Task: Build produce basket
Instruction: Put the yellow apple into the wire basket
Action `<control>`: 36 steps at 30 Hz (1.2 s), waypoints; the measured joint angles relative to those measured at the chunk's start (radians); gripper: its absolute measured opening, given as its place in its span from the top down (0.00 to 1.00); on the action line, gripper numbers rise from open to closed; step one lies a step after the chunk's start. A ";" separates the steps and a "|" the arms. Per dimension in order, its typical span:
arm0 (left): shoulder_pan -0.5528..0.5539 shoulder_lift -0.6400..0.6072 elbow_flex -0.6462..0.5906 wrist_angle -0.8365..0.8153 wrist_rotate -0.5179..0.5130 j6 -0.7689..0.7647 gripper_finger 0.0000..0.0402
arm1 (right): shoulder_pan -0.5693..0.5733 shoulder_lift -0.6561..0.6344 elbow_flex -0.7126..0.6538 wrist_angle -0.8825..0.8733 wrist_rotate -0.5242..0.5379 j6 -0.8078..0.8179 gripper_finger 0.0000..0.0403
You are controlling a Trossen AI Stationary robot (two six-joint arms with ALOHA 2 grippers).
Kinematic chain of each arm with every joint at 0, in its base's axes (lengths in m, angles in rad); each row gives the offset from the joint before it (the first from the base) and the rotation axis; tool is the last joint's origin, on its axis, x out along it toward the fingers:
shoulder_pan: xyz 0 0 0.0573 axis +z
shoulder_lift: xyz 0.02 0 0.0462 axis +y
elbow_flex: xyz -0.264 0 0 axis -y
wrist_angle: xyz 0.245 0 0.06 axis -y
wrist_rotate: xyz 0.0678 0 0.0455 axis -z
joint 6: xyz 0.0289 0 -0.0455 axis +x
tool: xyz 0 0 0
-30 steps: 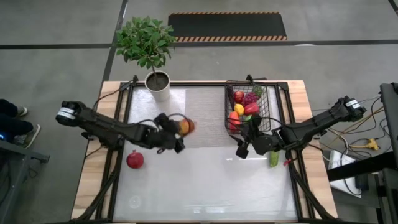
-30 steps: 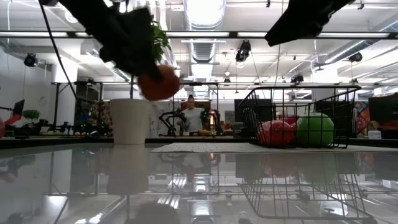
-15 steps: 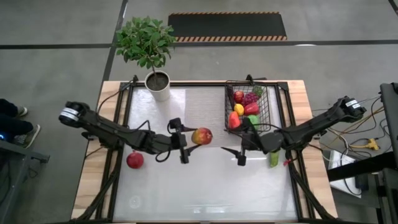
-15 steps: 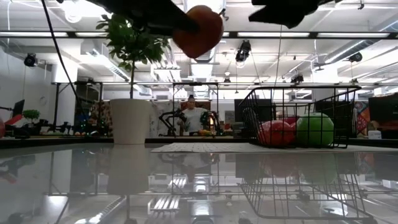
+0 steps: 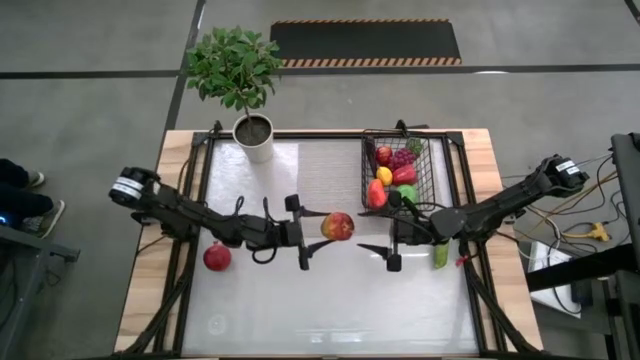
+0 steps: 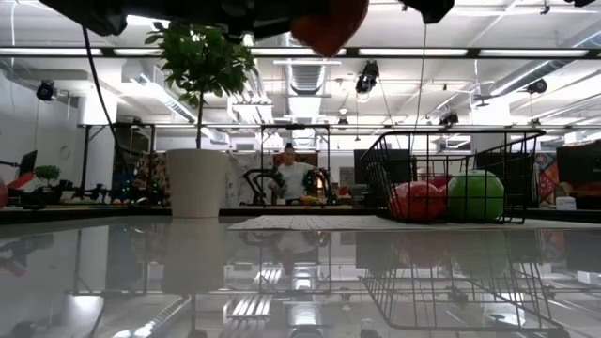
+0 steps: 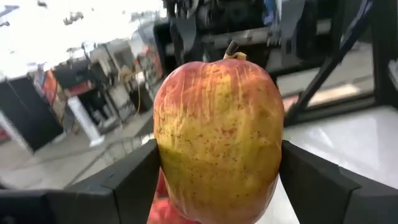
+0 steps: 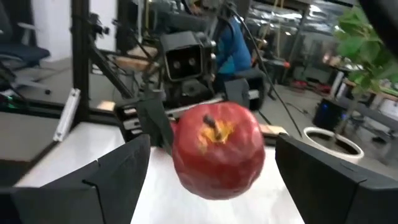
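- While clamped in the left claw (image 5: 318, 228), a red-yellow apple (image 5: 338, 226) hangs above mid-desk, stem toward the right arm, likely presented for a handover.
- Opposite and just beside it, right claw (image 5: 374, 248) spread wide and empty, fingers (image 8: 87, 186) just short of the fruit.
- Behind the right claw, black wire basket (image 5: 370, 139) at the far right of the desk (image 5: 330, 300), holding about six pieces.
- Loose on the desk: one red fruit (image 5: 217, 257) near the left arm, one green piece (image 5: 441, 256) beside the right.
- One potted plant (image 5: 252, 136) at the far edge.

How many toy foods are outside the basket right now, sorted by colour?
Red-and-yellow apple, held in the left fingers: 1
Red fruit on the table: 1
Green piece on the table: 1
Total: 3
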 joint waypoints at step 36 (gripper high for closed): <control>0.050 0.378 0.148 0.649 0.117 0.035 0.31 | 0.000 -0.002 0.000 0.062 -0.004 -0.026 0.19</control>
